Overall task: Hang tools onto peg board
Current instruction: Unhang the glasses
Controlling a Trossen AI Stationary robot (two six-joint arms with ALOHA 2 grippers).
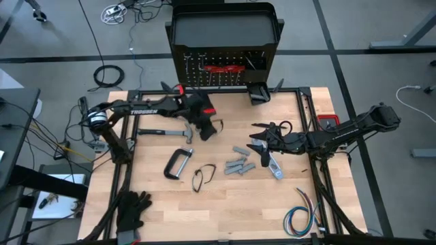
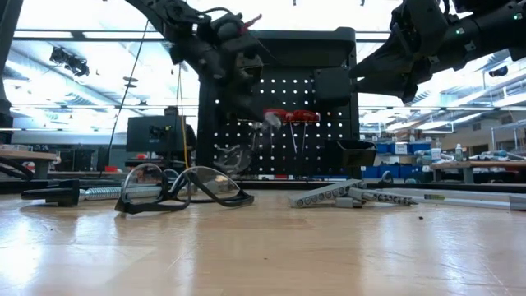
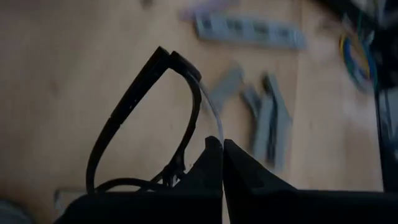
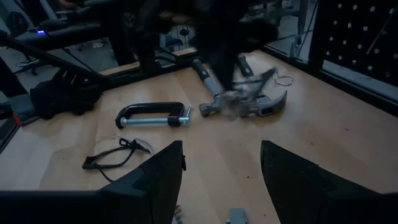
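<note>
My left gripper (image 1: 206,122) is shut on a pair of black-framed safety glasses (image 3: 134,102) and holds them above the table's far middle, in front of the peg board (image 1: 225,64). Red-handled tools (image 1: 221,68) hang on the board. A black-handled hammer (image 1: 162,132), a black C-clamp (image 1: 178,163), a second pair of glasses (image 1: 203,178), grey metal pieces (image 1: 240,164) and a silver tool (image 1: 273,167) lie on the wood. My right gripper (image 4: 221,180) stands open above the table's right half, near the grey pieces, with nothing between its fingers. My left gripper pinches the glasses between its two shut fingertips (image 3: 233,165), at the edge of the clear lens (image 3: 214,127). The black frame (image 3: 124,115) stands out beyond the fingertips. The glasses are lifted clear of the table and hang below the gripper in the low view (image 2: 230,156).
Black gloves (image 1: 133,207) lie at the near left corner and a coloured wire bundle (image 1: 303,218) at the near right. The peg board stands upright at the far edge with a small black bin (image 2: 355,152) on it. Bare wood (image 1: 231,204) lies along the near middle.
</note>
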